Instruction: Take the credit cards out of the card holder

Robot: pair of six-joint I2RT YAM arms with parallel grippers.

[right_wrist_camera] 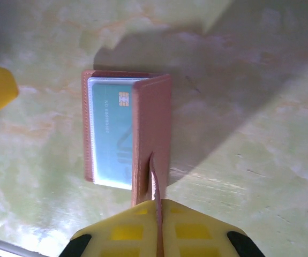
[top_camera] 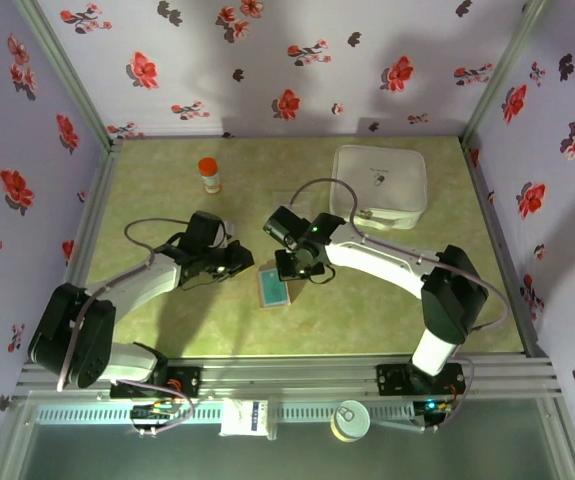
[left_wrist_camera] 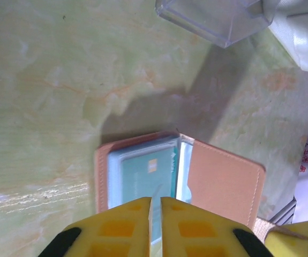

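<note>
Green marbled table (top_camera: 397, 300) holds the open wallet (top_camera: 273, 287) between both arms, right gripper (right_wrist_camera: 157, 206) clamped on its cover, left gripper (left_wrist_camera: 155, 203) holding nothing; a tug could drag the whole wallet, teal card (right_wrist_camera: 111, 134) left inside

Top camera overlooks the whole bench (top_camera: 167, 200) from behind; both wrist cameras face down, close on the card holder (right_wrist_camera: 152, 118).

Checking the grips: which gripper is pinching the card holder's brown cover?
The right gripper, shut on the raised brown cover of the card holder. The left gripper instead holds nothing.
</note>
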